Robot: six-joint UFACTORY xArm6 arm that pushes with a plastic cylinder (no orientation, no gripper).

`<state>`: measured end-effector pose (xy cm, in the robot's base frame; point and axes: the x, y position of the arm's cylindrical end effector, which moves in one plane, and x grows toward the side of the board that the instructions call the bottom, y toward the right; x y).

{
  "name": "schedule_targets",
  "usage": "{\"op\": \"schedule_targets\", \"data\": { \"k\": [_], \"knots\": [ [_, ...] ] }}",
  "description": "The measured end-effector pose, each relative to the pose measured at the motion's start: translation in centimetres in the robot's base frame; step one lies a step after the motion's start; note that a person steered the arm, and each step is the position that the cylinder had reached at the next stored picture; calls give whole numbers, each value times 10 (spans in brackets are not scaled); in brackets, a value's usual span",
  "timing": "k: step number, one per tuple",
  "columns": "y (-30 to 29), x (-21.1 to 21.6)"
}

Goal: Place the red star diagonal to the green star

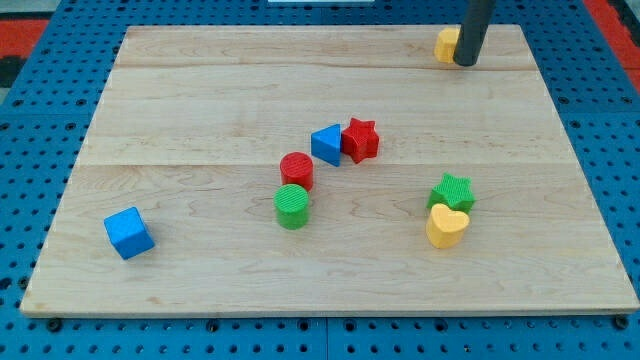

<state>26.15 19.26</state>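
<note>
The red star [360,139] lies near the board's middle, touching a blue triangle [326,144] on its left. The green star [452,192] lies to the lower right of it, with a yellow heart [446,226] touching its lower edge. My tip [465,62] rests at the view's top right, far above both stars, right beside a yellow block [446,44] on its left.
A red cylinder [296,170] and a green cylinder [292,206] stand close together left of the middle. A blue cube [129,232] sits at the lower left. The wooden board [200,90] lies on a blue pegboard surface.
</note>
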Motion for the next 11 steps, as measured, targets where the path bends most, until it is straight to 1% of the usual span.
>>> {"op": "schedule_targets", "data": {
  "k": [1,2,3,4,6,8,9,10,11],
  "knots": [
    [10,8],
    [32,75],
    [29,131],
    [-4,168],
    [-114,176],
    [-187,144],
    [-208,129],
    [-166,102],
    [-144,118]
  ]
}}
